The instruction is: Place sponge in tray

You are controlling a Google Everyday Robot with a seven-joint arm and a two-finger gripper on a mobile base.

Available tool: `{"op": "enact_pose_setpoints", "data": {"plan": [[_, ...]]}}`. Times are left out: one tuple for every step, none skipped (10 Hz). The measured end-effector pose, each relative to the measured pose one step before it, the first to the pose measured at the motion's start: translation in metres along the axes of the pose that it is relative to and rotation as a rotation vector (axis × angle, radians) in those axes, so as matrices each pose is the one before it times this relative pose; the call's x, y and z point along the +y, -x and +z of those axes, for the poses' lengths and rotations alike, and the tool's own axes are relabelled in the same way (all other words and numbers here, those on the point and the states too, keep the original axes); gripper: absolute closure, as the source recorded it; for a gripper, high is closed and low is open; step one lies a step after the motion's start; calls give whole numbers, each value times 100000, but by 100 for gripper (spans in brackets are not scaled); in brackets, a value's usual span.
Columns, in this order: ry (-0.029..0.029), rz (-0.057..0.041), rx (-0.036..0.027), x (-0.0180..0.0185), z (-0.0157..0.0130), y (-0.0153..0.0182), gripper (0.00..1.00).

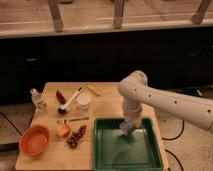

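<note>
- The pale blue-grey sponge (126,128) sits tilted at the gripper (131,121), over the far part of the green tray (117,155). Its long axis slants from upper right to lower left.
- I cannot tell whether the jaws grasp it or are released.
- The tray holds nothing else.
- To the left on the worktop (107,107) are a dish brush (70,101), a white cup (83,100) and an orange bowl (34,140), well apart from the tray.

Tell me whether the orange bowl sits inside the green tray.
No, the bowl rests on the table outside the tray, while the gripper is above the tray.
</note>
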Motion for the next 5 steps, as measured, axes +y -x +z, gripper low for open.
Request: {"op": "enact_pose_setpoints", "data": {"plan": [[122,-551,-31,107,-67,-5,79],[78,-543,51,30,-81,11,79],[63,-938,-22,-18,-139,59,79],[99,-600,-223,19,-42,55,79],[63,-446,122,43,-82,-4,79]]}}
